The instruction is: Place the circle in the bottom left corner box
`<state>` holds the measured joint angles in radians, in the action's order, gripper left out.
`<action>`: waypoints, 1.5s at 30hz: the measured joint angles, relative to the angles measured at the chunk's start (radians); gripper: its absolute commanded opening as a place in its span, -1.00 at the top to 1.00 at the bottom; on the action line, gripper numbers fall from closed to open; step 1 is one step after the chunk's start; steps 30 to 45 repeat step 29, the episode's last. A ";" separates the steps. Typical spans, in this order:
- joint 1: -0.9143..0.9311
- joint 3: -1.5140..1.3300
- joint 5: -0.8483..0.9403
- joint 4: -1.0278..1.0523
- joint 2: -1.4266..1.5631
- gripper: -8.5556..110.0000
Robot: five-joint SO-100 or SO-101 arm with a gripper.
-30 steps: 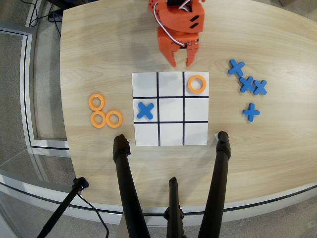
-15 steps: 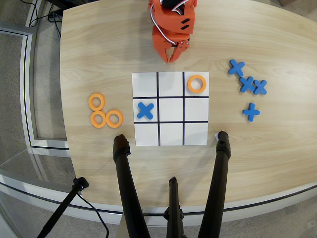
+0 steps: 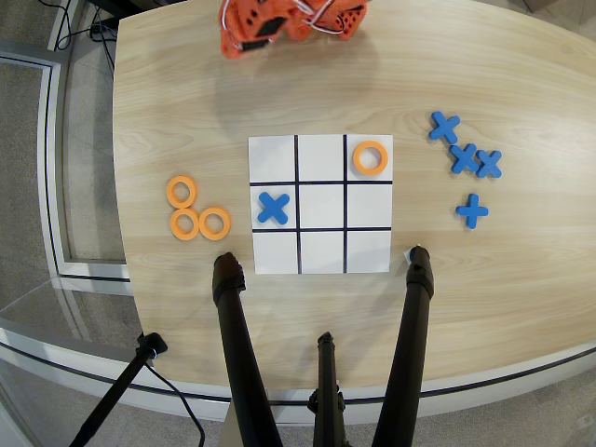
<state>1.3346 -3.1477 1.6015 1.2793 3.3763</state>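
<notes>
An orange ring [image 3: 371,157] lies flat inside the upper-right cell [image 3: 358,142] of the white 3x3 paper grid [image 3: 321,251] in the overhead view. It is not held. The orange arm is folded back at the table's far edge, partly cut off by the top of the frame. Its gripper [image 3: 244,42] is well away from the grid and nothing shows in it. I cannot make out whether its jaws are open or shut. A blue cross [image 3: 273,208] lies in the grid's middle-left cell.
Three more orange rings [image 3: 185,223] lie together on the wood table left of the grid. Several blue crosses [image 3: 464,156] lie to its right. Black tripod legs [image 3: 416,317] rise from the near table edge, just in front of the grid.
</notes>
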 measured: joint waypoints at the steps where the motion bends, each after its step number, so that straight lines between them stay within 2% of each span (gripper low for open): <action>1: 0.100 0.000 0.000 0.000 0.000 0.85; 4: 0.290 0.000 0.000 0.000 0.000 0.85; 6: 0.336 0.000 0.000 0.002 0.000 0.85; 45: 0.351 0.000 0.000 0.002 0.000 0.85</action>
